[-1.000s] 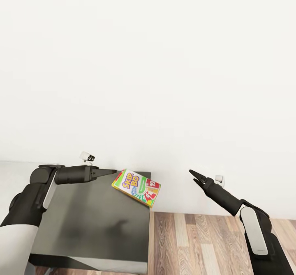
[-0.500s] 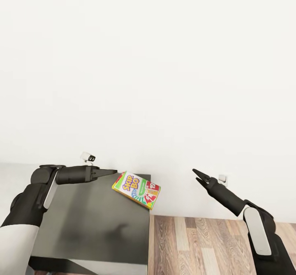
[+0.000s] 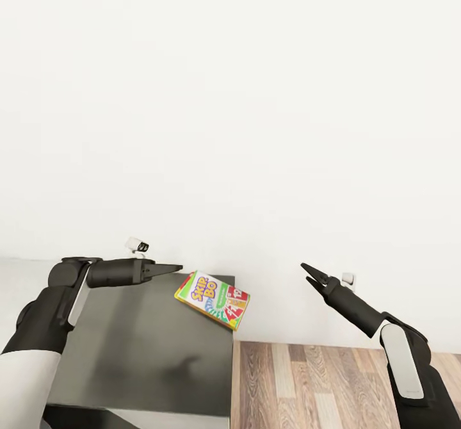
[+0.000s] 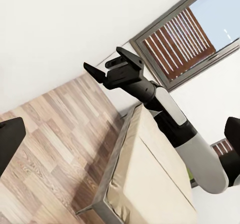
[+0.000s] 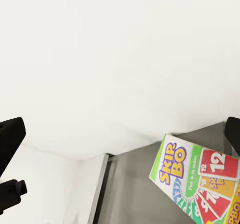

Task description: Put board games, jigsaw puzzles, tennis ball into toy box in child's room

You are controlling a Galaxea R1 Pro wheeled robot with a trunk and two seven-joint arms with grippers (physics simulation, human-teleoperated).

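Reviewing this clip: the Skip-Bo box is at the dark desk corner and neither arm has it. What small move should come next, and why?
Probably ease the left tool forward and down toward the Skip-Bo box. Its tips sit just short of the box's near corner, apparently above the dark desk section, and hold nothing. The right tool is open but off past the desk edge, over the wood floor.

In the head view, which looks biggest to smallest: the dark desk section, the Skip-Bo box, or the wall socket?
1. Dark desk section
2. Skip-Bo box
3. Wall socket

The socket sits farther back, so it may look smaller than it is.
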